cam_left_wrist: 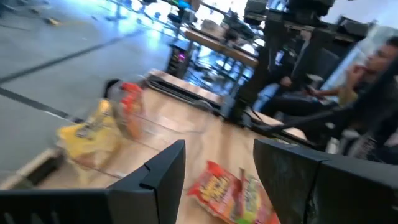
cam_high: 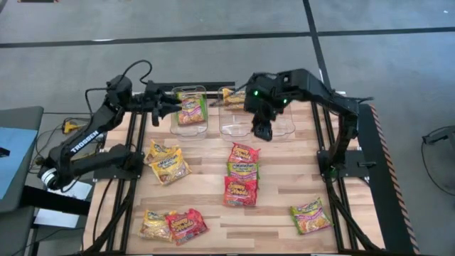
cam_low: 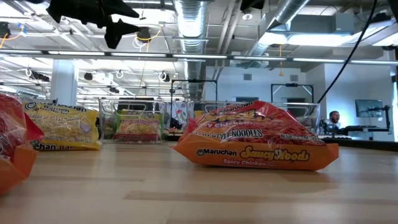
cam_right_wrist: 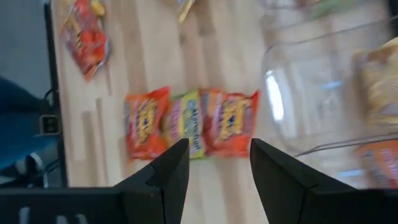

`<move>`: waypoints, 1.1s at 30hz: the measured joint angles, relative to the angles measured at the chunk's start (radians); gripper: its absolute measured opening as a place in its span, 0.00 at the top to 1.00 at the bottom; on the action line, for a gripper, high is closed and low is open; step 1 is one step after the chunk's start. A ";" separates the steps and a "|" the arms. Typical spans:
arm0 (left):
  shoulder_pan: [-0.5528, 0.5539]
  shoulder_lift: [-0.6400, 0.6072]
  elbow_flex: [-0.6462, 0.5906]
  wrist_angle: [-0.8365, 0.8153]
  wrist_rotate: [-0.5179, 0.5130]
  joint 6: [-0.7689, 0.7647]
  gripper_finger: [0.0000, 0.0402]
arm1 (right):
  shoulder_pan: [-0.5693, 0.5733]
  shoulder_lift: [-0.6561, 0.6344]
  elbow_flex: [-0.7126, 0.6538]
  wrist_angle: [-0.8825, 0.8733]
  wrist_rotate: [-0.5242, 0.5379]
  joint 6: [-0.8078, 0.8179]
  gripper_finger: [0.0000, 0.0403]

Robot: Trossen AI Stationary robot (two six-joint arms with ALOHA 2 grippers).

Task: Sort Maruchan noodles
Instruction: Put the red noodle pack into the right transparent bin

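High view: the left gripper (cam_high: pixel 173 106) hangs at the left bin (cam_high: pixel 189 128), fingers spread and holding nothing; a packet (cam_high: pixel 190 108) lies in that bin. Two yellow packets (cam_high: pixel 166 163) sit below on the table (cam_high: pixel 284 181), and a yellow and red pair (cam_high: pixel 173 225) near the front edge. In the middle, three packets (cam_high: pixel 242 174) lie in a touching row. The right gripper (cam_high: pixel 261 131) hovers over the right bin (cam_high: pixel 242 122), fingers apart, empty. A green packet (cam_high: pixel 311 215) lies front right.
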 joint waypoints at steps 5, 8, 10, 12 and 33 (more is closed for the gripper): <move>-0.056 0.005 0.000 -0.002 0.080 -0.032 0.56 | 0.088 0.000 -0.086 0.000 -0.011 0.077 0.52; -0.087 0.003 0.000 -0.002 0.135 -0.045 0.56 | 0.134 0.000 -0.140 0.000 -0.018 0.120 0.52; -0.105 0.003 0.000 -0.001 0.165 -0.069 0.56 | 0.163 0.000 -0.180 0.014 -0.018 0.149 0.52; -0.123 0.003 0.000 -0.001 0.185 -0.090 0.56 | 0.189 0.000 -0.218 0.021 -0.018 0.169 0.52; -0.290 0.004 0.000 -0.027 0.192 -0.139 0.56 | 0.267 0.000 -0.659 0.576 -0.287 0.181 0.52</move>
